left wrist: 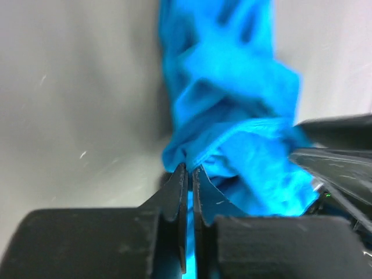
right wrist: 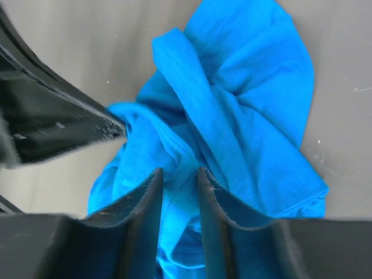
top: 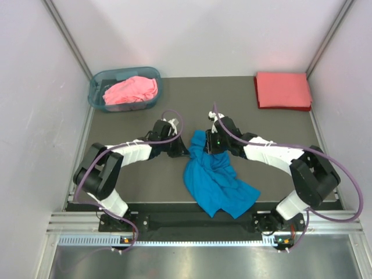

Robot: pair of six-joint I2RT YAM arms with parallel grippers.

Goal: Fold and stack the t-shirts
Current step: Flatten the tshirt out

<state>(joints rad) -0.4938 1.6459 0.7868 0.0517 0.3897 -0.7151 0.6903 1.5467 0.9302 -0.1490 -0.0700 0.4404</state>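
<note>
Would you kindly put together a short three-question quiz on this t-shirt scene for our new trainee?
1. True or false: the pink t-shirt lies inside the basket.
2. Which shirt lies neatly folded at the far right? A) the bright blue one B) the pink one C) the coral-red t-shirt
3. Fill in: the left tool is shut on the ___ t-shirt.

Key
1. True.
2. C.
3. Blue: it pinches the crumpled blue t-shirt lying between the arms.
</note>
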